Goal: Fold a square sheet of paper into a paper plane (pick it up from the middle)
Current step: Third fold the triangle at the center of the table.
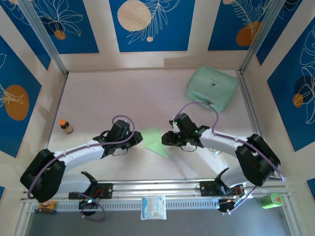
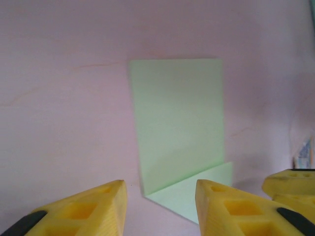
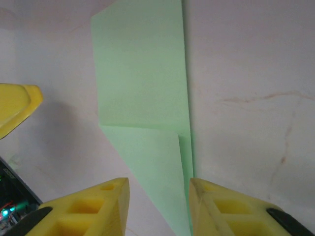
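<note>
Currently the folded sheet lies flat, tip nearward, between part-open empty left gripper and right gripper.

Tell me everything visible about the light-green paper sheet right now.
The paper sheet is thin, matte, light green and partly folded: a long panel with a slanted flap creased over one end. It lies on the pinkish table between the left claw and right claw, both open, neither gripping it.
</note>
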Available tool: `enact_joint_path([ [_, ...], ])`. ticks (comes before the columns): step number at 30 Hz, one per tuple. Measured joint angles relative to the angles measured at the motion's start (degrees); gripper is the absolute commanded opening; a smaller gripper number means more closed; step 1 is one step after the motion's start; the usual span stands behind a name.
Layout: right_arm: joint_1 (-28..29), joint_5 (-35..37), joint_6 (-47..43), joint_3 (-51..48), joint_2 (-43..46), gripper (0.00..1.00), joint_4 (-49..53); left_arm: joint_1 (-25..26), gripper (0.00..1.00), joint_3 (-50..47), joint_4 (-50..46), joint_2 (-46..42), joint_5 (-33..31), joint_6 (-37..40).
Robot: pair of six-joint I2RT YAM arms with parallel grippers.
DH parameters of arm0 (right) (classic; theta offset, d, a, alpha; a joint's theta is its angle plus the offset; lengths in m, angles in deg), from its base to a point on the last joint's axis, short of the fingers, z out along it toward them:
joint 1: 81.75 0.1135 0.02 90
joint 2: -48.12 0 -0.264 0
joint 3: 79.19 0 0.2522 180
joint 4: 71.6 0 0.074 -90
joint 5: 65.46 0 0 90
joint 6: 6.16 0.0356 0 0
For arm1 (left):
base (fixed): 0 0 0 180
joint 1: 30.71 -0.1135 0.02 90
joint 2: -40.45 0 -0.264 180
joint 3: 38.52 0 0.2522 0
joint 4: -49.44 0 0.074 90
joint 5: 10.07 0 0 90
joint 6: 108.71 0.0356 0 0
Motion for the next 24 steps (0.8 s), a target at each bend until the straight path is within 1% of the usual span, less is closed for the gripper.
enact_joint_path([
  [6, -0.1, -2.2, -0.3, 2.7, -5.6, 0.34, -0.6, -2.4, 0.41, -0.7, 0.3, 0.0, 4.2, 1.8],
  [10, -0.3, -2.4, -0.3, 3.8, -7.7, 0.33, -0.2, -2.7, 0.41, -0.7, 0.1, -0.5, 4.5, 1.9],
  [11, -0.4, -2.4, -0.5, 4.0, -7.9, 0.31, 0.0, -2.7, 0.41, -0.7, 0.0, -1.0, 4.5, 1.9],
  [14, -0.5, -2.5, -0.5, 4.1, -8.3, 0.3, 0.2, -2.7, 0.41, -1.0, -0.2, -2.9, 4.2, 1.9],
  [16, -0.6, -2.9, -0.6, 4.1, -8.7, 0.26, 0.2, -2.7, 0.41, -1.1, -0.6, -3.7, 3.9, 1.9],
  [18, -0.6, -3.2, -0.7, 4.2, -9.1, 0.25, 0.2, -2.8, 0.41, -1.1, -0.9, -3.9, 3.6, 1.9],
  [24, -0.6, -3.8, -1.1, 4.3, -9.2, 0.17, 0.3, -2.8, 0.4, -1.2, -1.5, -3.9, 3.3, 1.9],
])
